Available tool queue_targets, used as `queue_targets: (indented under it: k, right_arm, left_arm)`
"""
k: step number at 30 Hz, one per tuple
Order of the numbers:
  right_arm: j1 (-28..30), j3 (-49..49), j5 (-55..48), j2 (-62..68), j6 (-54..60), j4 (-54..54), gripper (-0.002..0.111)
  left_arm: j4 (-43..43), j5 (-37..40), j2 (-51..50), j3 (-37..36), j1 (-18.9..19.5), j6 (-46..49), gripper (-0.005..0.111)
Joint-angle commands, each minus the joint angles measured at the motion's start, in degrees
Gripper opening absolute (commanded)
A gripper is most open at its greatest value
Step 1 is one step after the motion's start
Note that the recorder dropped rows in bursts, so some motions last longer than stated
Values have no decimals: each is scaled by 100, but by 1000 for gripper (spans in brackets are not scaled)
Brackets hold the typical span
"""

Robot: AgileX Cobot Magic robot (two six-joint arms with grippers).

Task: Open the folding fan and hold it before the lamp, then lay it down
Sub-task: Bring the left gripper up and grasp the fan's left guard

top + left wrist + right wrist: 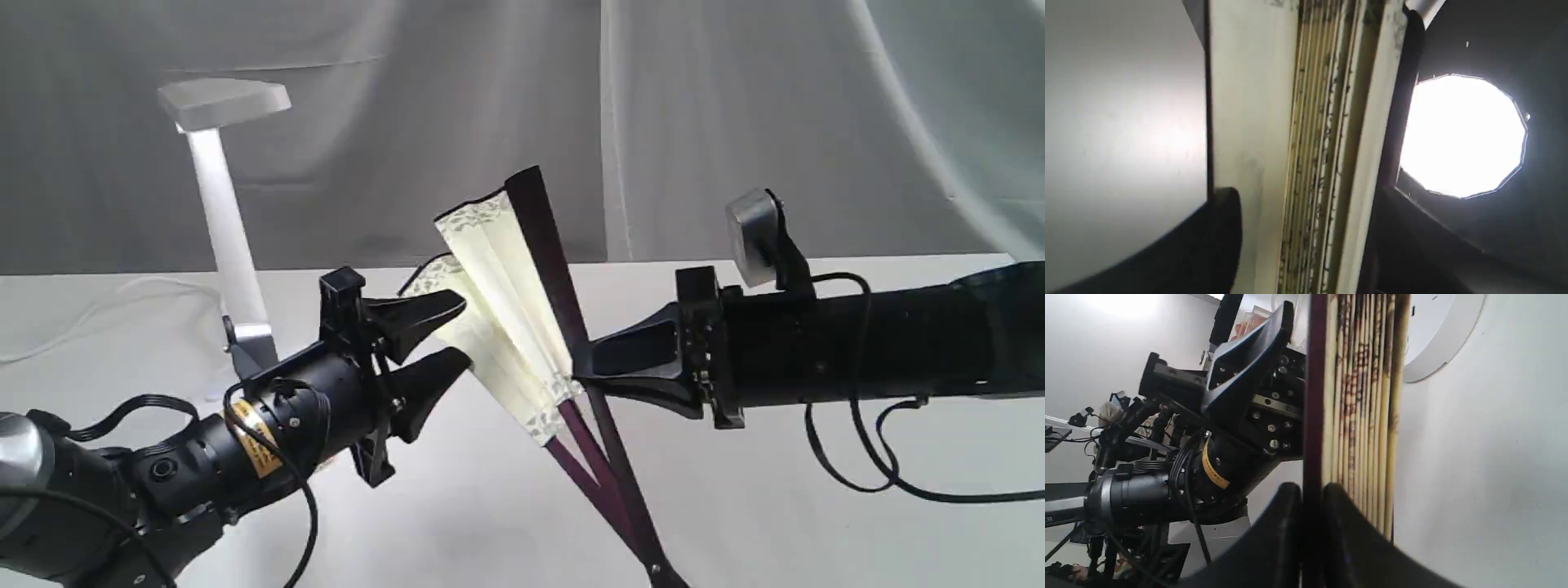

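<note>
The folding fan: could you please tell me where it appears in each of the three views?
Exterior view: the folding fan is at the centre, partly spread and leaning, between the two arms.
Left wrist view: the folding fan is a band of cream pleats through the middle of the picture.
Right wrist view: the folding fan is seen edge-on, at the centre.
Shared landmark: the dark outer guard beside the pleats.

Soft diffuse light, blown-out glare, close-up blur
</note>
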State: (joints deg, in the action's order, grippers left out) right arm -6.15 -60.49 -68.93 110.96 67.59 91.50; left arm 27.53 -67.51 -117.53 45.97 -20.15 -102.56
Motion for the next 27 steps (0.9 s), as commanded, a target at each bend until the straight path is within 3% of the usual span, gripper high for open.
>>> queue_targets:
  k: [1, 7, 15, 22, 27]
  right_arm:
    - [-70, 9, -104, -89, 43, 164, 0]
    - [30, 9, -104, -89, 53, 374, 0]
    - [98, 9, -104, -228, 27, 399, 0]
    - [38, 9, -104, -272, -32, 164, 0]
    - [-133, 9, -104, -272, -57, 151, 0]
  left_arm:
    - [-65, 4, 14, 20, 17, 64, 52]
    - [488, 34, 14, 20, 17, -67, 52]
    - [497, 377, 14, 20, 17, -60, 52]
    - [-180, -230, 14, 20, 17, -7, 52]
    - [-541, -245, 14, 20, 17, 108, 52]
